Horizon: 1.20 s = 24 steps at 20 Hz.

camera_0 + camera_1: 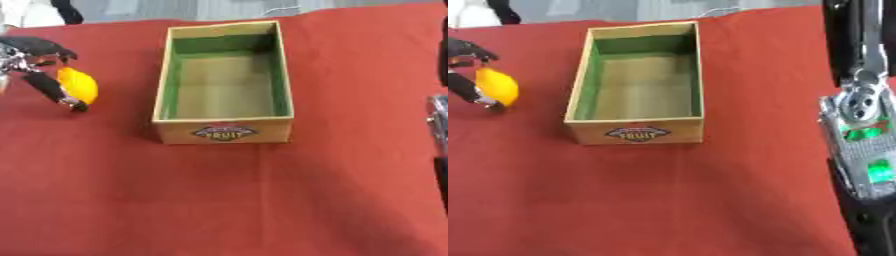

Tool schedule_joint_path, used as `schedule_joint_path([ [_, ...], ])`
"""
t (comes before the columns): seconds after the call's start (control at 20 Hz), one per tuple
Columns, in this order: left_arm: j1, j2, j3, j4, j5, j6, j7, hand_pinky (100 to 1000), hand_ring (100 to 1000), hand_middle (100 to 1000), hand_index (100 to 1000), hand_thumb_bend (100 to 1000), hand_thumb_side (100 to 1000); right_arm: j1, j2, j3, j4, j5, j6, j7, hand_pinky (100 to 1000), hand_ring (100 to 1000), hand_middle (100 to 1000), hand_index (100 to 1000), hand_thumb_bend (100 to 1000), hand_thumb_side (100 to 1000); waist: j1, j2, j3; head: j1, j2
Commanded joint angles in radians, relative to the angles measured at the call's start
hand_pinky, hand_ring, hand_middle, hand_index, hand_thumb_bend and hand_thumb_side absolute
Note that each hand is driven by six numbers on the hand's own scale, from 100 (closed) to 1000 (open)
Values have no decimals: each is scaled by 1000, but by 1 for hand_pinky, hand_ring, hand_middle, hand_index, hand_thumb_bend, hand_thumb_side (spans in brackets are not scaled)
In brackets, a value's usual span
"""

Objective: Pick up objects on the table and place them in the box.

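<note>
A yellow, lemon-like fruit is at the far left over the red cloth. My left hand comes in from the left edge and its dark fingers are spread open at the fruit, with one fingertip just below it. I cannot tell whether the fruit rests on the cloth or hangs above it. The wooden box stands in the middle, to the right of the fruit. It has green inner walls and a FRUIT label on its front, and nothing lies inside. My right hand shows at the right edge.
My right arm, black and silver with green lights, runs down the right edge, apart from the box. The red cloth covers the table. At the far edge lie a pale floor and dark shapes.
</note>
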Motion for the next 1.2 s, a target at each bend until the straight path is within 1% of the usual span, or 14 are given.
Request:
schedule_joint_path([
  [0.05, -21, 18, 18, 2, 5, 19, 11, 678, 800, 848, 1000, 755, 656, -20, -25, 0, -20, -7, -1, 4, 798, 729, 538, 825, 100, 1000, -2, -15, -2, 4, -5],
  [0.35, -20, 15, 29, 12, 13, 39, 23, 661, 784, 820, 1000, 741, 652, -25, -30, 1, -20, -9, 1, 5, 799, 730, 537, 826, 100, 1000, -4, -4, -8, 7, -9],
  [0.55, -20, 14, 30, 12, 15, 47, 34, 651, 770, 789, 963, 699, 631, -27, -32, 1, -20, -11, 2, 5, 800, 731, 536, 826, 100, 1000, -5, 2, -10, 9, -12],
  [0.65, -20, 13, 31, 12, 15, 43, 41, 641, 759, 765, 940, 656, 606, -27, -32, 1, -20, -12, 3, 5, 800, 731, 536, 826, 100, 1000, -6, 4, -10, 9, -12],
  [0.7, -20, 13, 31, 11, 16, 41, 46, 634, 751, 749, 925, 610, 574, -27, -32, 1, -20, -12, 3, 5, 801, 732, 536, 827, 100, 1000, -6, 4, -10, 9, -13],
  [0.8, -20, 13, 31, 10, 15, 40, 57, 622, 738, 727, 898, 548, 526, -27, -32, 1, -20, -13, 3, 5, 801, 732, 536, 827, 100, 1000, -7, 4, -10, 10, -14],
  [0.95, -20, 14, 31, 12, 12, 40, 67, 614, 729, 715, 881, 477, 469, -25, -32, 0, -20, -13, 3, 4, 801, 732, 536, 827, 100, 1000, -7, 3, -10, 10, -14],
  [1.2, -22, 17, 30, 20, -20, 53, 56, 600, 717, 696, 874, 420, 437, -24, -31, 0, -20, -15, 2, 3, 800, 733, 536, 827, 100, 1000, -7, 2, -9, 11, -16],
])
